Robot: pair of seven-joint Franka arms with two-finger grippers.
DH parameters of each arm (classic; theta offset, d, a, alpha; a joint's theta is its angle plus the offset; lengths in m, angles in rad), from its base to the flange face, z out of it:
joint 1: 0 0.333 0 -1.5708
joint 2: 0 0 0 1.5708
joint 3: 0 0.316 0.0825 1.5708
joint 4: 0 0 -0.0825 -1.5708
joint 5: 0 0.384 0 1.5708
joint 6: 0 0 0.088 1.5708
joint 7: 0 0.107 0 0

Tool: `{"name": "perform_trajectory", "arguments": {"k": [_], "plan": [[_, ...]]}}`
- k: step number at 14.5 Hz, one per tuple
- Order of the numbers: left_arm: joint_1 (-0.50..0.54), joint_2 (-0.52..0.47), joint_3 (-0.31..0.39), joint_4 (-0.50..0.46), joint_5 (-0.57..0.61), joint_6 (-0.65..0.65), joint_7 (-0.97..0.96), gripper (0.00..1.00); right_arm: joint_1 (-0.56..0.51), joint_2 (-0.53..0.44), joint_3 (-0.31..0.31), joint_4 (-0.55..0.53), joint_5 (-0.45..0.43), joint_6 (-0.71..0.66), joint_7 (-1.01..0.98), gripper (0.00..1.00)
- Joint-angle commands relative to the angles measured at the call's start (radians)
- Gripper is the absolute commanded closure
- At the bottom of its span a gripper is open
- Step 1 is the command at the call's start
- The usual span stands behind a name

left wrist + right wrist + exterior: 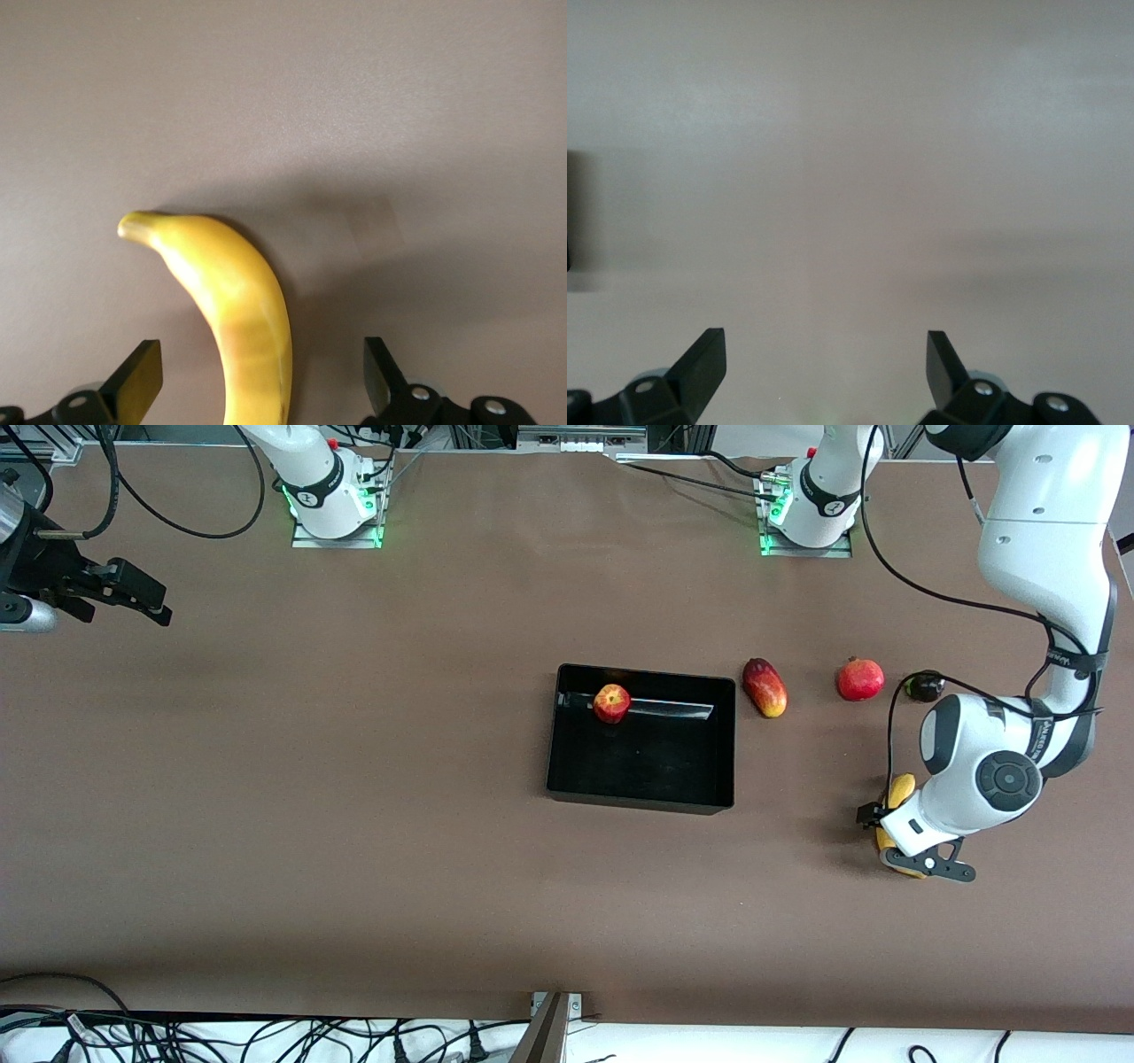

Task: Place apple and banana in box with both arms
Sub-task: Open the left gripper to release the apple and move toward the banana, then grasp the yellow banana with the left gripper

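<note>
The apple [611,702] lies inside the black box [640,801], near the wall toward the robots' bases. The banana [900,790] lies on the table at the left arm's end, nearer to the front camera than the box; the left wrist hides most of it. My left gripper [893,837] is low over it and open. In the left wrist view the banana [239,310] runs between the spread fingers of the left gripper [263,367], touching neither. My right gripper [146,598] waits open over bare table at the right arm's end, and the right wrist view shows nothing between the fingers of the right gripper [826,354].
A red-yellow mango [765,687], a red pomegranate [860,679] and a small dark round thing [926,686] lie in a row beside the box toward the left arm's end. Cables run along the table's front edge.
</note>
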Motion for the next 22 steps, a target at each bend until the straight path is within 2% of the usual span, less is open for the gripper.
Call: {"name": "perform_trajectory", "arguments": {"k": [1,3,4,7,9,11,14,15,16,17,18,19,20,22], "plan": [[0.031,0.023,-0.017,0.000,0.038,0.035,0.026,0.00,-0.006,0.007,0.010,0.022,-0.012,-0.003,0.002,0.00],[0.043,0.032,-0.017,-0.003,0.038,0.041,0.026,0.00,-0.006,0.007,0.010,0.022,-0.014,-0.003,0.002,0.00],[0.053,0.032,-0.019,-0.005,0.040,0.041,0.026,0.05,-0.006,0.007,0.010,0.022,-0.014,-0.003,0.002,0.00],[0.053,0.032,-0.019,-0.009,0.040,0.041,0.026,0.05,-0.006,0.007,0.010,0.022,-0.014,0.005,0.002,0.00],[0.053,0.032,-0.019,-0.009,0.040,0.041,0.026,0.05,-0.006,0.007,0.010,0.022,-0.014,0.005,0.002,0.00],[0.051,0.031,-0.019,-0.009,0.040,0.041,0.026,0.00,-0.006,0.007,0.010,0.022,-0.014,0.005,0.002,0.00],[0.051,0.032,-0.020,-0.009,0.037,0.041,0.026,0.00,-0.006,0.007,0.010,0.022,-0.014,0.012,0.002,0.00],[0.050,0.031,-0.020,-0.009,0.032,0.041,0.025,0.07,-0.006,0.007,0.010,0.022,-0.014,0.012,0.002,0.00],[0.050,0.031,-0.020,-0.009,0.028,0.041,0.023,0.27,-0.006,0.007,0.010,0.022,-0.014,0.012,0.002,0.00],[0.048,0.031,-0.020,-0.009,0.028,0.041,0.022,0.40,-0.006,0.007,0.010,0.022,-0.014,0.012,0.002,0.00],[0.048,0.031,-0.020,-0.011,0.026,0.041,0.017,0.59,-0.006,0.007,0.010,0.022,-0.014,0.012,0.002,0.00],[0.048,0.031,-0.020,-0.011,0.026,0.041,0.015,0.84,-0.006,0.009,0.010,0.022,-0.014,0.012,0.002,0.00],[0.048,0.031,-0.022,-0.011,0.026,0.041,0.015,0.99,-0.006,0.009,0.010,0.022,-0.014,0.012,0.002,0.00],[0.047,0.031,-0.022,-0.015,0.026,0.041,0.015,1.00,-0.006,0.009,0.010,0.022,-0.014,0.012,0.002,0.00]]}}
